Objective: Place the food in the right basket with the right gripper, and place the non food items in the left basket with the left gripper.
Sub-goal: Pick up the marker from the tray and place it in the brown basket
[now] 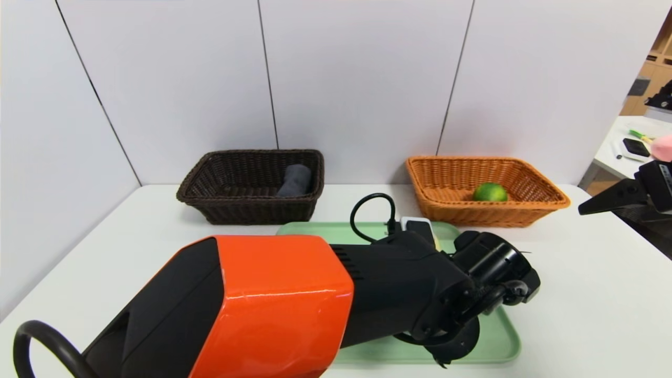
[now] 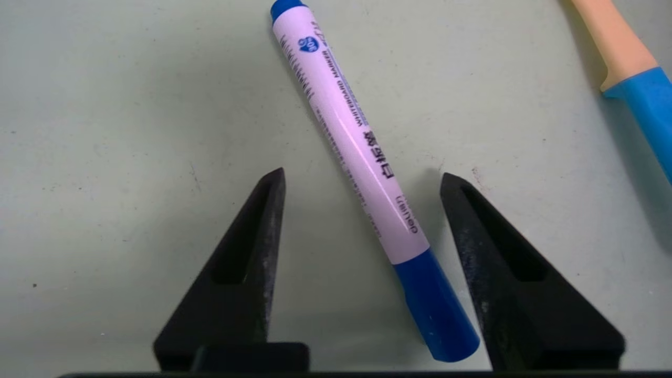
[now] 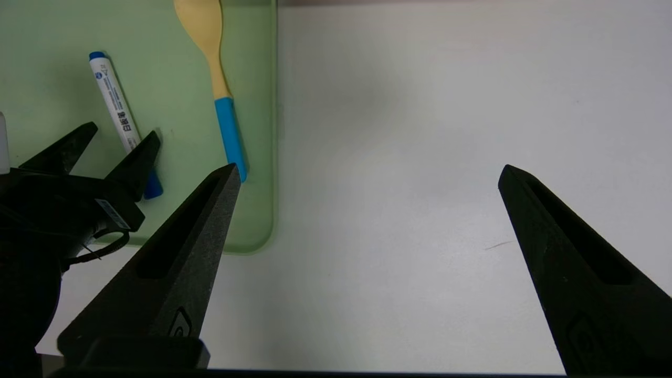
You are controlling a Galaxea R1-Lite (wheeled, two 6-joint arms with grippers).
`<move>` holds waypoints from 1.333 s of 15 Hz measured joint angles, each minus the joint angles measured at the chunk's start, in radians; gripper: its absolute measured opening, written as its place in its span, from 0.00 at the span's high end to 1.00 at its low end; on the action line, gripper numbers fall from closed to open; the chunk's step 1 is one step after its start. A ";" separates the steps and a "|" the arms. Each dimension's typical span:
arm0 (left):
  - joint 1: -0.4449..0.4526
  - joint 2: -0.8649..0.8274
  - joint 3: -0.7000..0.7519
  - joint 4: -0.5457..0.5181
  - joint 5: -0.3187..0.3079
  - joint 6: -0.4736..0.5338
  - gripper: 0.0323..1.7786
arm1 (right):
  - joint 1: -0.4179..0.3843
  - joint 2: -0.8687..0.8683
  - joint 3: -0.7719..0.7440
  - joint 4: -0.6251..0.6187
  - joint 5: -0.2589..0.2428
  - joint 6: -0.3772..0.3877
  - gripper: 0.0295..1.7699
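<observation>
Left arm (image 1: 278, 299) nearest, reaching over green tray (image 1: 504, 336). Left gripper (image 2: 362, 176) low over tray, fingers spread either side of marker (image 2: 349, 136), no grip. Spoon (image 2: 638, 79) on tray beside marker. Right gripper (image 3: 367, 168) idle over the table's right side, fingers wide apart. Farther back: towel (image 1: 295, 180) in dark basket (image 1: 252, 212), lime (image 1: 490, 192) in orange-tan basket (image 1: 483, 214).

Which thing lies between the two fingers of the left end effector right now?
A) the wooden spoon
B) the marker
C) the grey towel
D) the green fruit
B: the marker lies on the tray between the open fingers of the left end effector, not gripped, with the spoon off to one side.
</observation>
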 joint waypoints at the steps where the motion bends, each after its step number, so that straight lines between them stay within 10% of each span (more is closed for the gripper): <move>1: 0.000 0.000 0.000 0.002 -0.007 -0.003 0.50 | 0.000 0.000 -0.002 0.001 0.000 0.000 0.04; 3: 0.000 -0.003 0.000 0.004 -0.011 -0.011 0.63 | 0.000 -0.001 -0.005 0.001 0.000 0.000 0.04; 4: -0.001 -0.005 0.000 0.004 -0.009 -0.015 0.93 | 0.000 -0.003 -0.006 0.001 -0.001 0.000 0.04; 5: -0.001 -0.009 -0.002 0.006 -0.013 -0.017 0.99 | 0.000 -0.004 -0.006 0.001 0.000 0.000 0.04; 20: -0.016 -0.063 0.000 0.086 -0.001 -0.001 0.99 | 0.000 -0.018 -0.001 0.003 0.000 0.002 0.04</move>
